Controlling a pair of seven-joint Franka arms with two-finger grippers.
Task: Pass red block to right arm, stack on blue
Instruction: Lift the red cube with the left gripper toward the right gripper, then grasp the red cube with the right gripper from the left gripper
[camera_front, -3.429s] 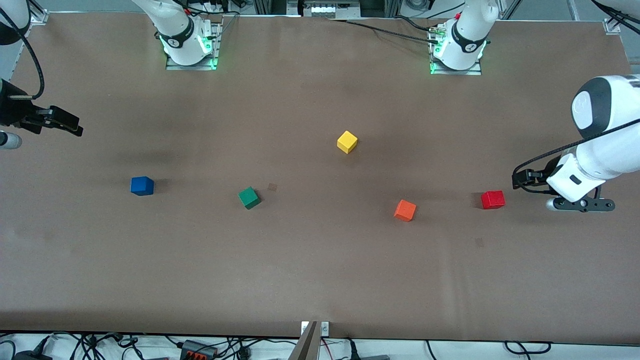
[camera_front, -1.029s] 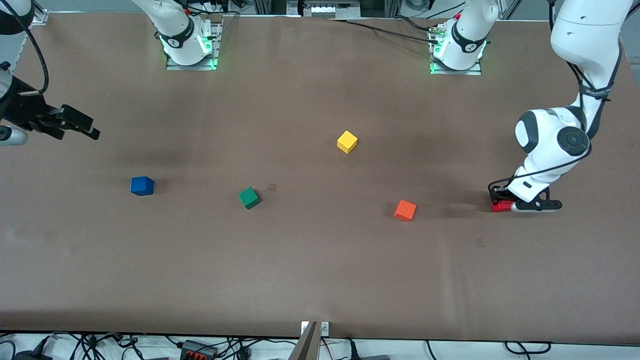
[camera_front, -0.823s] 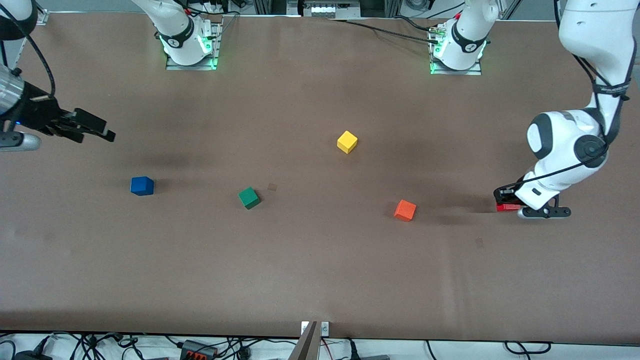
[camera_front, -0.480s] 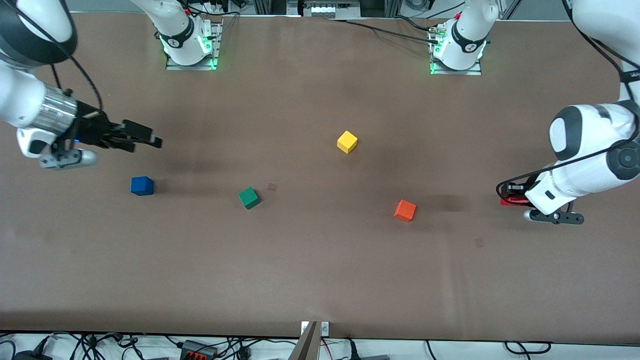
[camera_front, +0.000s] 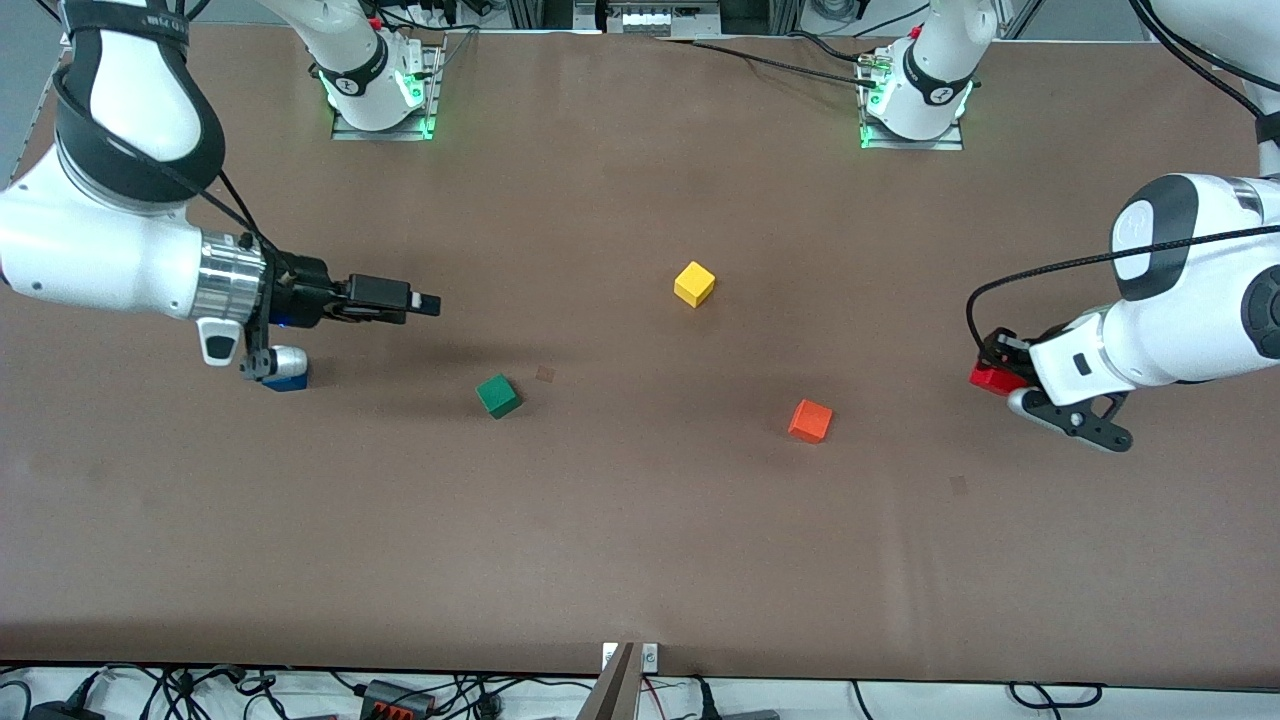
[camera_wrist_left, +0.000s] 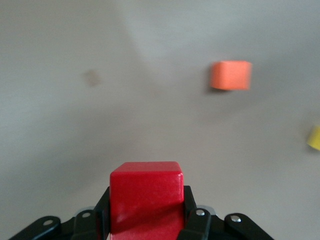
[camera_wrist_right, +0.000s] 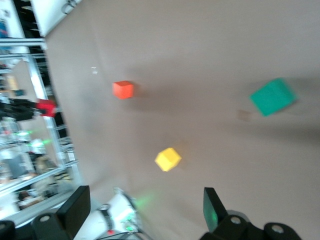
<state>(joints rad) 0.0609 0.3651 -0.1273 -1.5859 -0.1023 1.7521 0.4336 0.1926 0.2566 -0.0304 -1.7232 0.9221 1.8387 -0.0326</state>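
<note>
The red block (camera_front: 990, 376) is clamped between the fingers of my left gripper (camera_front: 985, 368), held off the table at the left arm's end. In the left wrist view the red block (camera_wrist_left: 146, 195) fills the shut jaws of the left gripper (camera_wrist_left: 146, 212). The blue cube (camera_front: 290, 382) sits at the right arm's end of the table, half hidden under the right wrist. My right gripper (camera_front: 415, 302) hangs open and empty, pointing toward the middle of the table, over bare table between the blue cube and the green cube (camera_front: 497, 395). The right gripper (camera_wrist_right: 145, 210) shows wide-spread fingers.
An orange-red cube (camera_front: 810, 420) lies between the green cube and the red block. A yellow cube (camera_front: 694, 284) sits mid-table, farther from the front camera. The right wrist view shows the green cube (camera_wrist_right: 272, 97), the yellow cube (camera_wrist_right: 168, 159) and the orange-red cube (camera_wrist_right: 123, 89).
The left gripper came down on the red block, shut on it and lifted it. The right arm swung in from the table's end toward the middle, staying open.
</note>
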